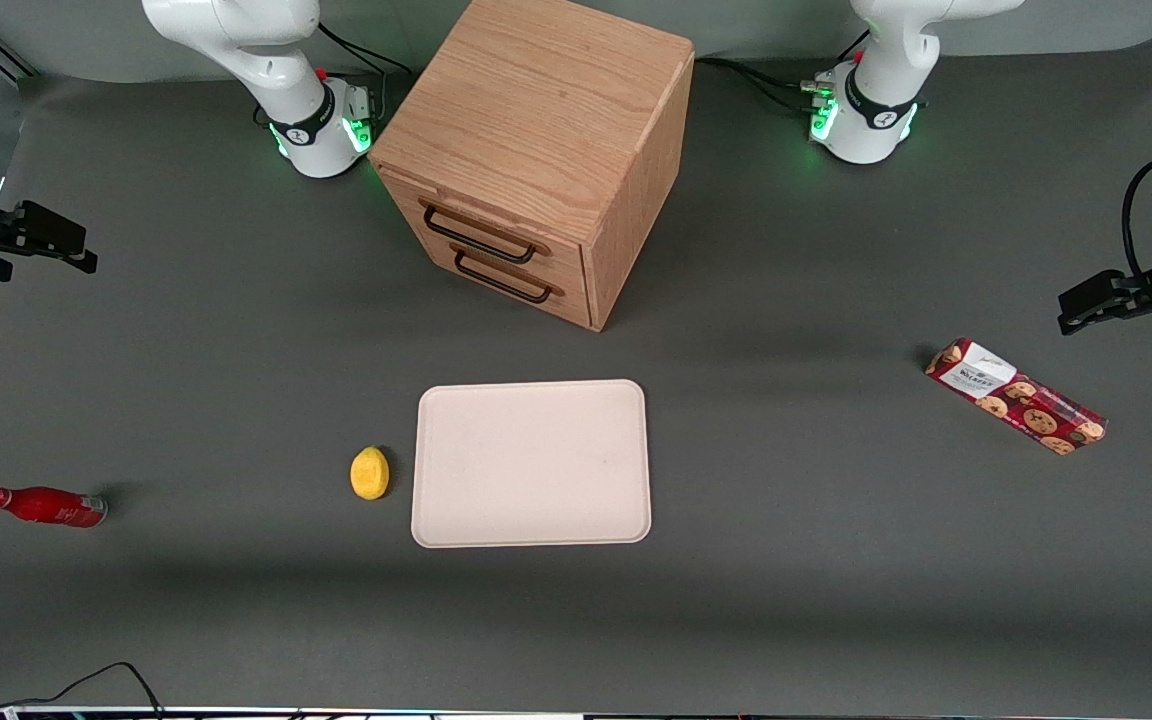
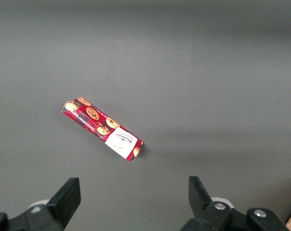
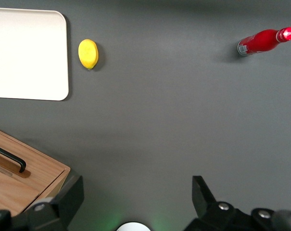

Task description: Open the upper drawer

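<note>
The oak cabinet (image 1: 536, 110) stands on the table between the two arm bases, its front turned toward the working arm's end. Its upper drawer (image 1: 556, 258) is closed flush, with a thin dark bar handle (image 1: 481, 238). The lower drawer's matching handle (image 1: 503, 281) sits just below. My gripper (image 1: 86, 250) hovers above the table toward the working arm's end, well apart from the cabinet. It is open with nothing between its fingers (image 3: 70, 195). In the right wrist view a corner of the cabinet (image 3: 25, 185) shows with one dark handle (image 3: 10, 159); which drawer it belongs to I cannot tell.
A pale pink tray (image 1: 532, 463) lies nearer the front camera than the cabinet, with a yellow lemon (image 1: 369, 472) beside it. A red bottle (image 1: 44, 506) lies on its side toward the working arm's end. A red cookie box (image 1: 1016, 396) lies toward the parked arm's end.
</note>
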